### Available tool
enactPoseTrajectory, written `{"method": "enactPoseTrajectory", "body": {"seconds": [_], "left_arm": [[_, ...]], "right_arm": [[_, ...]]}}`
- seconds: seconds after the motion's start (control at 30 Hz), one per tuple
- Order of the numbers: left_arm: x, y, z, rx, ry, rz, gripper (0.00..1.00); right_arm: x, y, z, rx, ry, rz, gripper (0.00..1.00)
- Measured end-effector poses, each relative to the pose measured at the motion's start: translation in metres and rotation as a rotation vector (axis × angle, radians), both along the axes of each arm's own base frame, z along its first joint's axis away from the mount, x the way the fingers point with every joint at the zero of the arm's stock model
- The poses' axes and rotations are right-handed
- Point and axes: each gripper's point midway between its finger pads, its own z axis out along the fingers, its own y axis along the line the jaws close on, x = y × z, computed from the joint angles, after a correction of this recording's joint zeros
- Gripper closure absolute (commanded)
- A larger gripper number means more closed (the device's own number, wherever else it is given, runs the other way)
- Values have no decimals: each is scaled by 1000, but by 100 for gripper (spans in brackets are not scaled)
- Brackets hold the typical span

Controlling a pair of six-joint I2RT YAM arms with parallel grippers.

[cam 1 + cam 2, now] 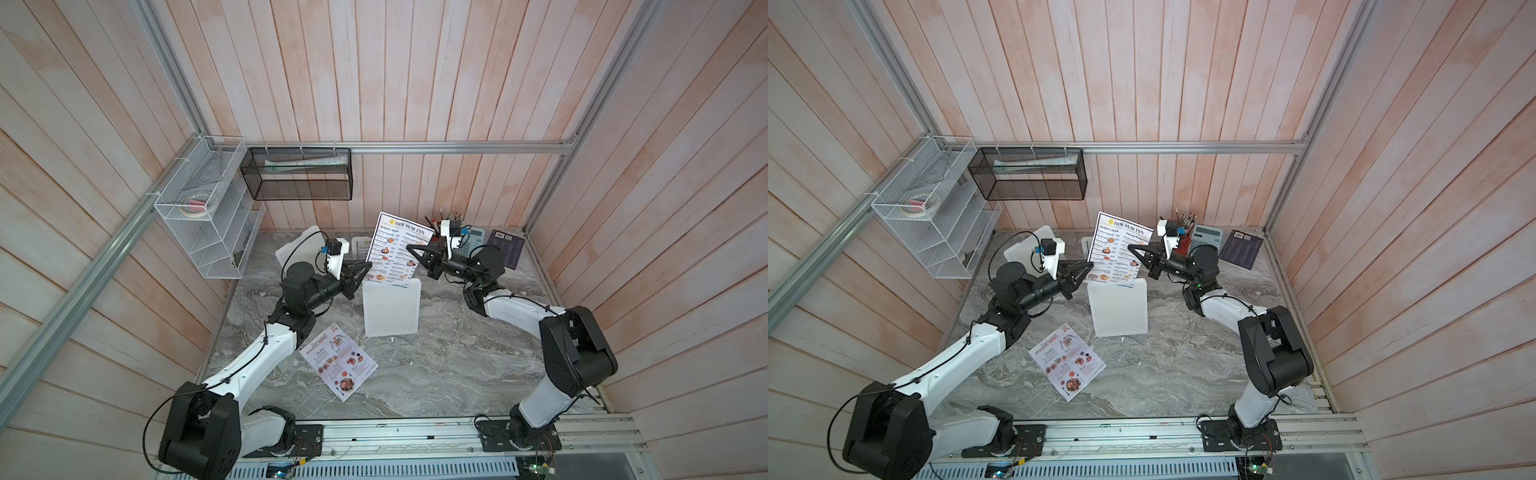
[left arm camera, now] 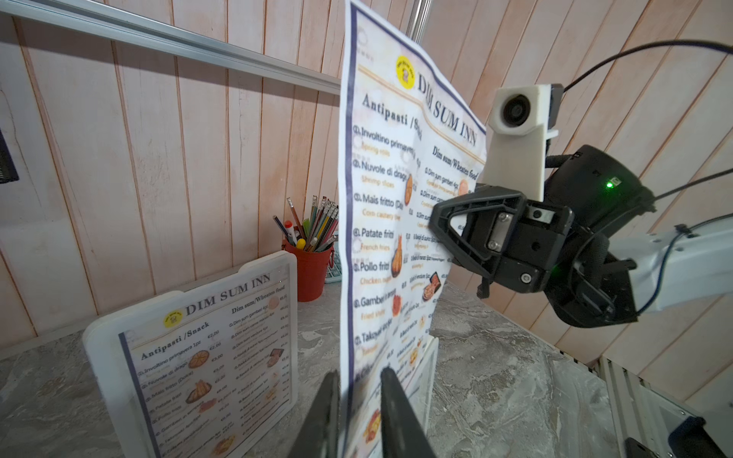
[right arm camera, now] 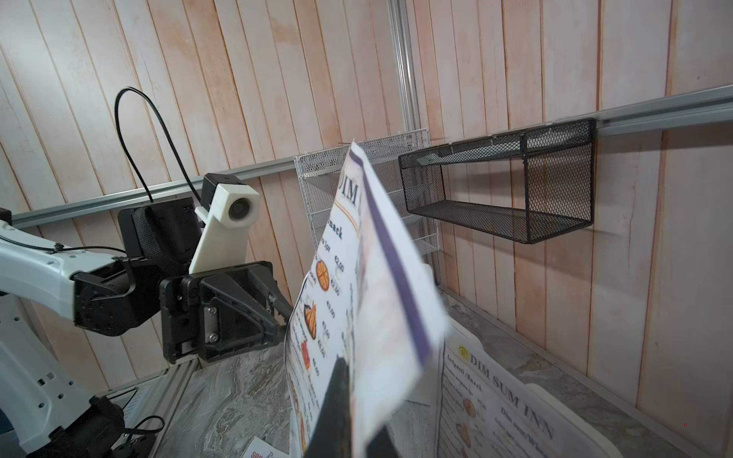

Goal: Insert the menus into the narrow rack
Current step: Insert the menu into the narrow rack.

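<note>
Right gripper I see clamped on upright DIM SUM INN menu [image 1: 397, 249], left part open around its edge; grey marble tabletop [image 1: 436, 365], pink plank walls [image 1: 415, 75].

**Desk surface and contents**

Desk [image 1: 449, 374] was grey marble-patterned. Colourful Special Menu [image 1: 338, 360] lay flat near the front left. White rack [image 1: 390, 307] stood at centre; a second white holder [image 2: 190, 357] with a DIM SUM INN sheet stood behind it. Red pencil pot [image 2: 309, 269], calculator [image 1: 473, 239] and purple booklet [image 1: 507, 247] sat at the back right.
</note>
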Motion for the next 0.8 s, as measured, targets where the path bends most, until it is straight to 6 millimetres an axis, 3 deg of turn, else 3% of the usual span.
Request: {"method": "enactPoseTrajectory", "body": {"seconds": [0.8], "left_arm": [[-1, -1, -2, -1, 7, -11, 78]], "right_arm": [[5, -9, -19, -165, 38, -75, 100]]}}
